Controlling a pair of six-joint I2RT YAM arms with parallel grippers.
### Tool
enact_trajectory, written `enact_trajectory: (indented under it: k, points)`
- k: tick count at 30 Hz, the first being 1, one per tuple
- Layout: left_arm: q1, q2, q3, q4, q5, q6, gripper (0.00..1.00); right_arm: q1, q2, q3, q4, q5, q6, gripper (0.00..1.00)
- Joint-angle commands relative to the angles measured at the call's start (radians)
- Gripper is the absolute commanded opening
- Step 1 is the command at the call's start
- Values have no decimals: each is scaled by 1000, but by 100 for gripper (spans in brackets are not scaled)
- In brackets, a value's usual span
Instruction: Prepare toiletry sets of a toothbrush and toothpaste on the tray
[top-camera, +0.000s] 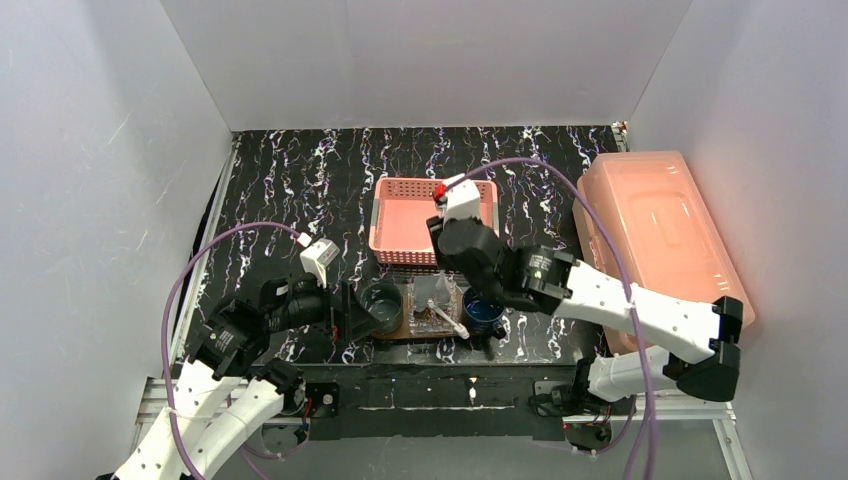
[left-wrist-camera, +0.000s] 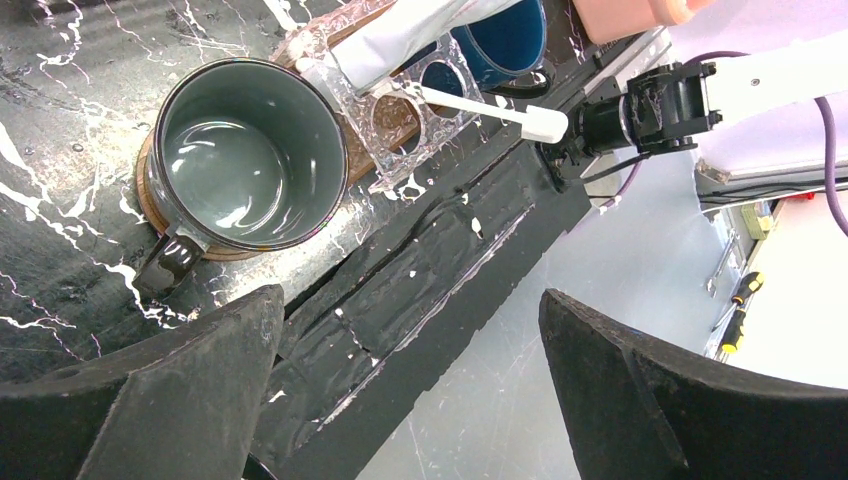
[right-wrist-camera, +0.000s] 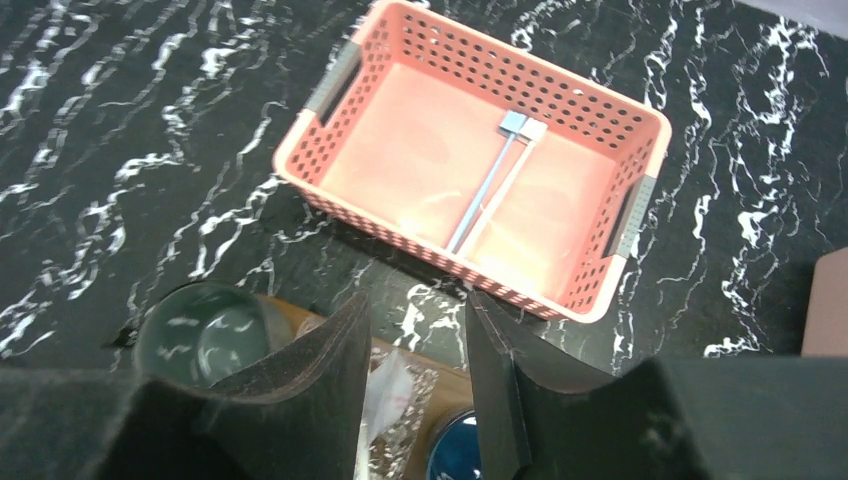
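Observation:
The dark wooden tray (top-camera: 412, 332) lies at the near edge, between the grippers. On it stand a grey mug (top-camera: 382, 305), a blue mug (top-camera: 483, 310) and a clear holder (left-wrist-camera: 400, 135). A white toothpaste tube (left-wrist-camera: 400, 45) and a white toothbrush (left-wrist-camera: 490, 105) lie on the holder. Two more toothbrushes (right-wrist-camera: 495, 185) lie in the pink basket (top-camera: 395, 222). My left gripper (left-wrist-camera: 410, 390) is open and empty, just left of the grey mug (left-wrist-camera: 240, 150). My right gripper (right-wrist-camera: 415, 370) is open and empty, hovering over the tray's middle above the tube (right-wrist-camera: 388, 390).
A large translucent pink lidded box (top-camera: 655, 235) stands at the right. The pink basket (right-wrist-camera: 470, 165) sits just behind the tray. White walls enclose the black marbled table (top-camera: 290, 190). The table's front edge and arm bases lie right in front of the tray.

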Motion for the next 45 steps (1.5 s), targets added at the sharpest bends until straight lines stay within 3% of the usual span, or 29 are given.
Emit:
enact_trajectory:
  k: [1, 7, 17, 45]
  points:
    - [-4, -4, -4, 1, 20, 6, 99, -137, 58, 72, -35, -151, -29, 48]
    - [-5, -1, -5, 1, 19, 6, 99, -316, 169, 105, -37, -300, -29, 48]
    - [-5, -5, -5, 1, 11, 9, 99, -489, 336, 104, 41, -456, -26, 48]
    - [-3, -7, -6, 1, 15, 10, 99, -586, 724, 242, 112, -454, 28, 48]
